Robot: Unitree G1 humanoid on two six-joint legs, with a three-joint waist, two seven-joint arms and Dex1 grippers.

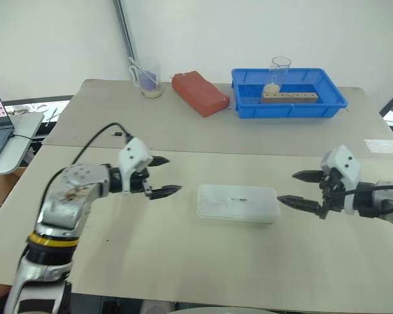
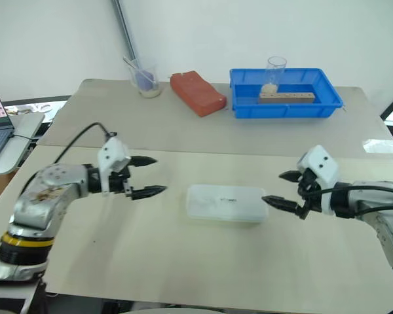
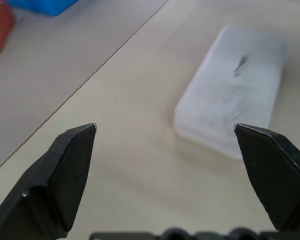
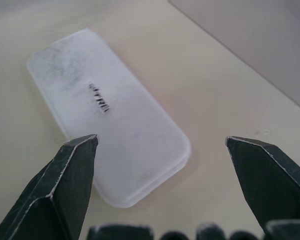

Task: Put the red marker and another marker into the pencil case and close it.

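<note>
Beige tabletop (image 1: 183, 261) filled your view, with the pencil case (image 1: 238, 203) lying flat and closed at its middle. You had the left gripper (image 1: 165, 176) spread wide beside one end and the right gripper (image 1: 300, 188) spread wide near the other, both empty.

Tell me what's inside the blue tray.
Inside the blue tray stand a clear glass holding something pale at its bottom and a brown wooden block. The tray's near wall hides the floor in front of them.
</note>
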